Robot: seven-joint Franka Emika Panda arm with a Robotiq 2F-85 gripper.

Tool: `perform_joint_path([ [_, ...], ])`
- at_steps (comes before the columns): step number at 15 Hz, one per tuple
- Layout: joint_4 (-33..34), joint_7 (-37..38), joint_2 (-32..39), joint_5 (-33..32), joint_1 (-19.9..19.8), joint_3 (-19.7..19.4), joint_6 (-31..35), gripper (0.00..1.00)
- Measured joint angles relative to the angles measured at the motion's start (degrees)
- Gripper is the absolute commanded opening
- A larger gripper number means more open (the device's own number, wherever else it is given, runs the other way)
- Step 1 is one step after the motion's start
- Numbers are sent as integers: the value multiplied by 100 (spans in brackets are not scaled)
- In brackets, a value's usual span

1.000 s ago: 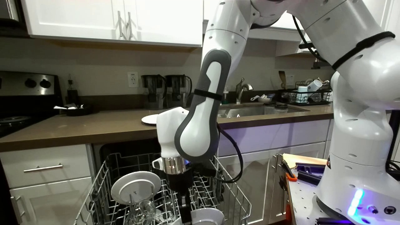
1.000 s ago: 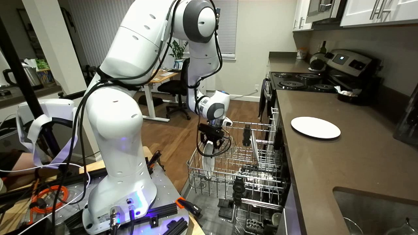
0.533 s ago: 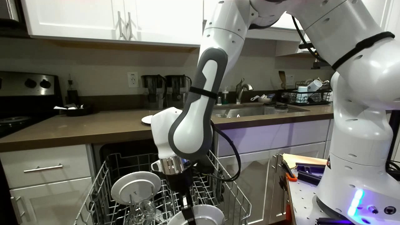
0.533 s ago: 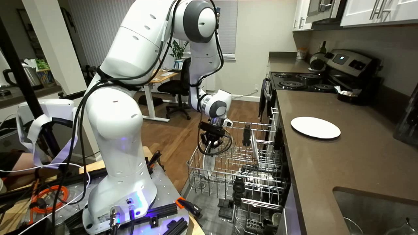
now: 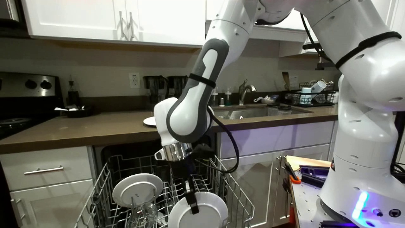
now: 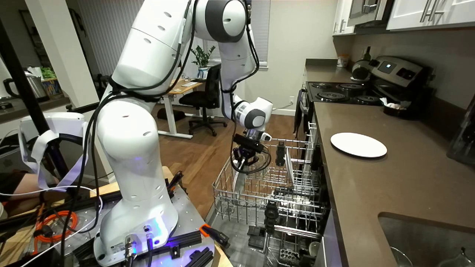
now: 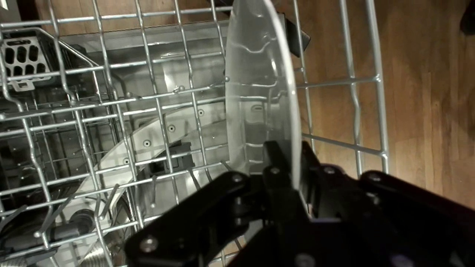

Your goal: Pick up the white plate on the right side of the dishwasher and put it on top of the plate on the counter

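Evidently, the fingers [image 5: 191, 198] clamp the white plate [image 5: 209, 216] by its upper rim, the steeply upright disc extending below them.

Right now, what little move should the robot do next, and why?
I'd probably lift the plate straight up a bit. The gripper is shut on its edge, but the plate's lower part seems to sit inside the rack, so it should come clear before swinging over to the counter plate.
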Motion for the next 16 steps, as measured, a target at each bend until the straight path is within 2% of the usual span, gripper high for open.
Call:
perform_joint_path([
  [4,-13,-386,-463,319,-178,82,-537,9],
  [8,-40,-456,-1035,389,-147,17,-928,9],
  [11,-92,-386,-1487,265,3,-176,-1032,9],
  [16,-187,157,-2064,-356,419,-450,-1134,9],
])
